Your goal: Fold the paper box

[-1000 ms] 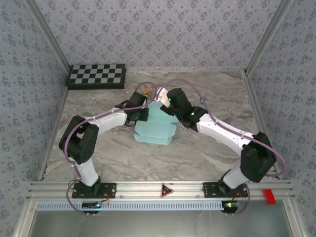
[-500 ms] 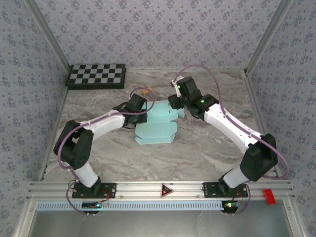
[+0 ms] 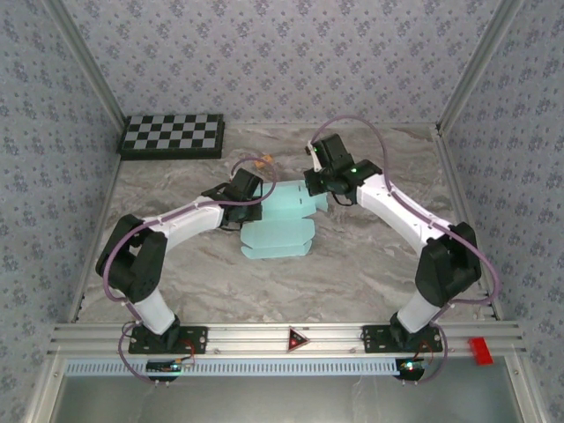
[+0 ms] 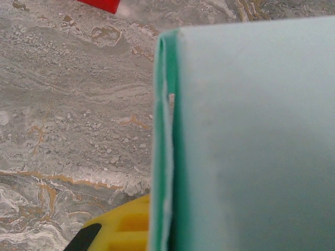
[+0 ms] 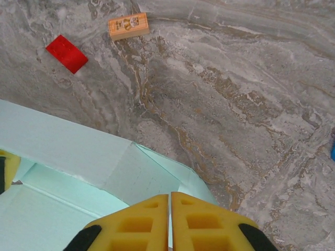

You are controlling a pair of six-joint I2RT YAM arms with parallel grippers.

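My left pincer [image 3: 256, 196] clamps the folded edge of the paper box [image 4: 251, 136]. My right pincer [image 5: 169, 219], wide a second ago, has snapped together over its corner.

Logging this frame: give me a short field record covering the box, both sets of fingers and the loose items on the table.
paper box: pale aqua sheet, partly folded, mid-table between the arms
left fingers: shut on a doubled edge of the box
right fingers: shut, pads together over a box flap; grip on it unclear
red block: flat on the marble table, apart from the box
wooden block: near the red block, not touching
checkerboard: far left corner
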